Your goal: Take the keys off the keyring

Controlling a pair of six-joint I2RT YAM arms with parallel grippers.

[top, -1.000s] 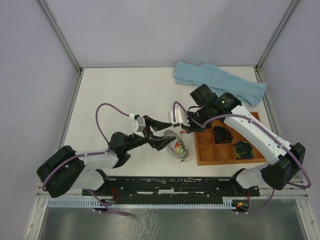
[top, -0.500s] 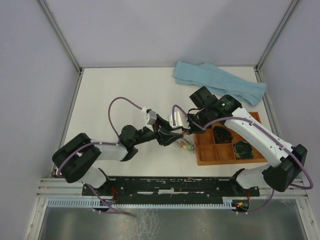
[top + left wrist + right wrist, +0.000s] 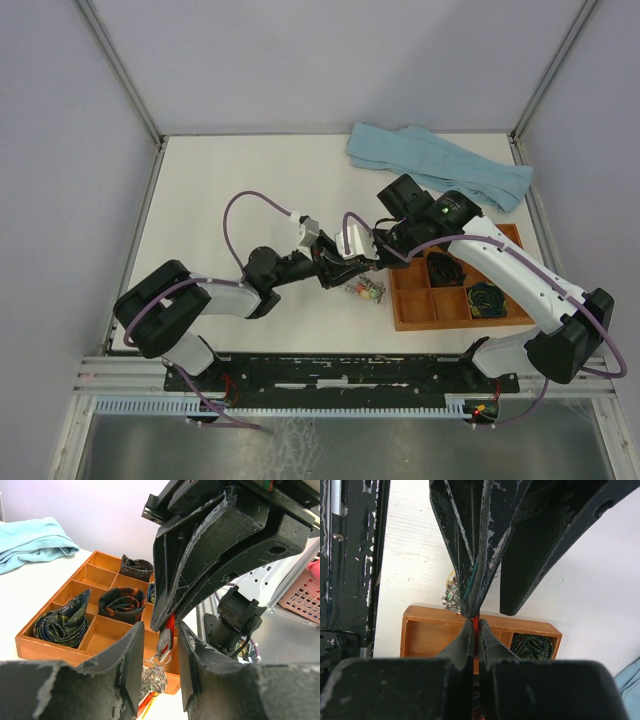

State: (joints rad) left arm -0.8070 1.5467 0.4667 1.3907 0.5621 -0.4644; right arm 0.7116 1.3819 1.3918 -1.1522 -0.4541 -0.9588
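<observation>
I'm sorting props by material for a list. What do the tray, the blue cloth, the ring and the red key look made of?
The tray looks like wood: orange-brown, smooth and slightly glossy, with thin dividers. The cloth looks like soft matte fabric lying in folds. The ring looks like bare silvery metal, with glinting wire loops. The key probably has a plastic head, given the red on it, but it is too small to be sure.

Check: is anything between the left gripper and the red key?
Nothing visible does. The red key hangs in the gap between the left gripper's open jaws, clear on both sides. The right gripper pinches it from above.
</observation>
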